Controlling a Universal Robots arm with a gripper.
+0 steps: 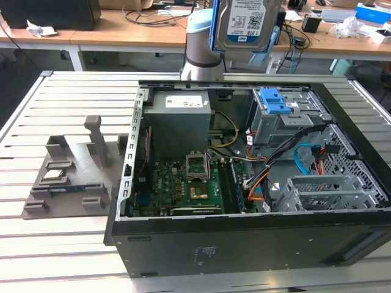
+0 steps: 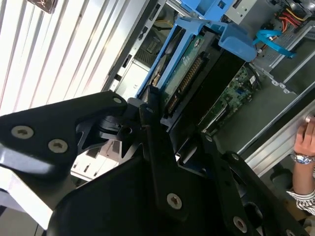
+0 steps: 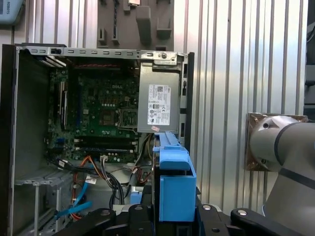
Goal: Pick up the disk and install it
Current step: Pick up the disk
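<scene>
hand (image 2: 172,120) clamps disk (image 1: 247,27), label (image 1: 247,17) in exterior view

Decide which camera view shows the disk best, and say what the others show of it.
The exterior view: the disk faces the camera, its labelled silver face raised above the open computer case. The second wrist view shows it edge-on, with its connector and blue frame. The first wrist view shows the blue frame's end.

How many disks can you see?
1. The disk is held up by the gripper above the open case. Others may be hidden inside it.
</scene>
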